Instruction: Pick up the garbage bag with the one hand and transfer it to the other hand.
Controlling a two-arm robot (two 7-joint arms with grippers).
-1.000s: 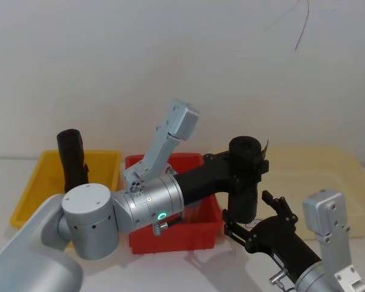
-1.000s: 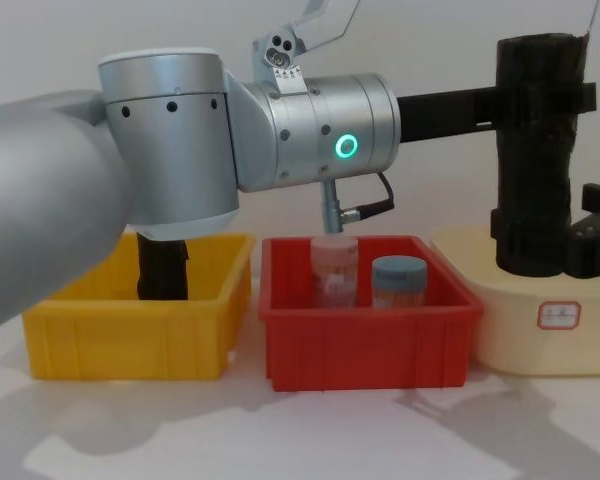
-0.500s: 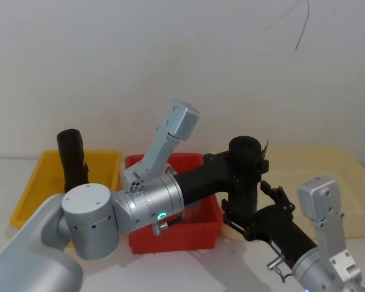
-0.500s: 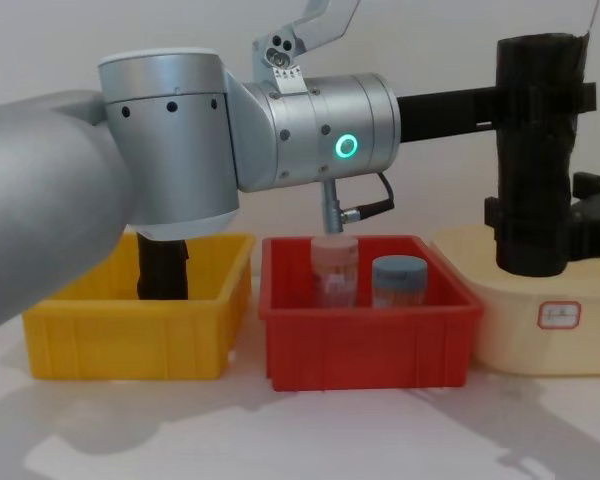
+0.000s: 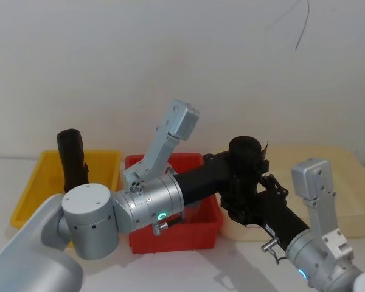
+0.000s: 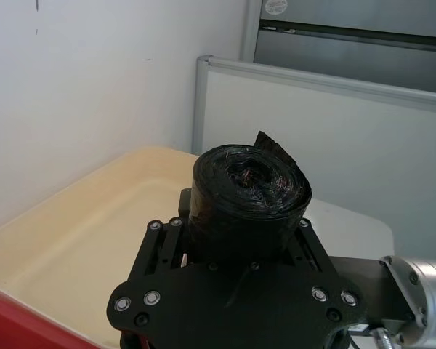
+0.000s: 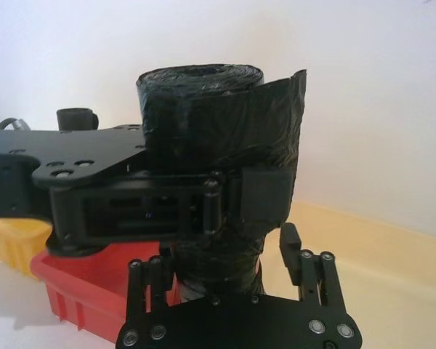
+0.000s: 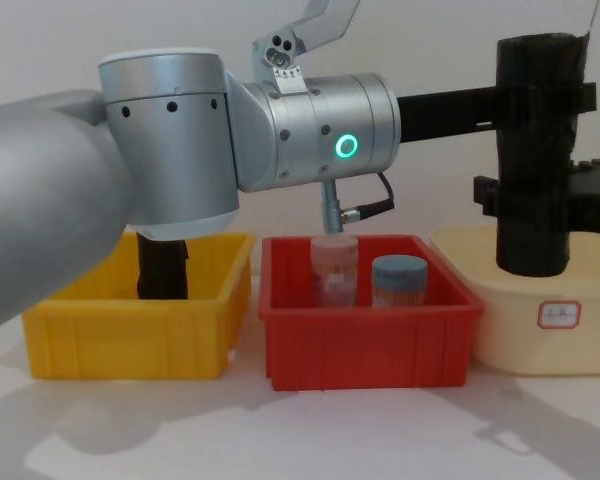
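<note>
Silver-armed left gripper [image 8: 538,100] was clamped high on the garbage bag [image 8: 535,150], holding that roll upright above the cream tray [image 8: 510,335], at its left end. Lower down, right gripper [image 7: 218,265] had fingers apart, one either side of the roll.

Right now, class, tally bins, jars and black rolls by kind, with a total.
Bins: 3: yellow bin, red bin, cream bin
Jars: 2, both in red
Black rolls: 2: spare roll in yellow; garbage bag in left claw, right claw around it
Total: 7
</note>
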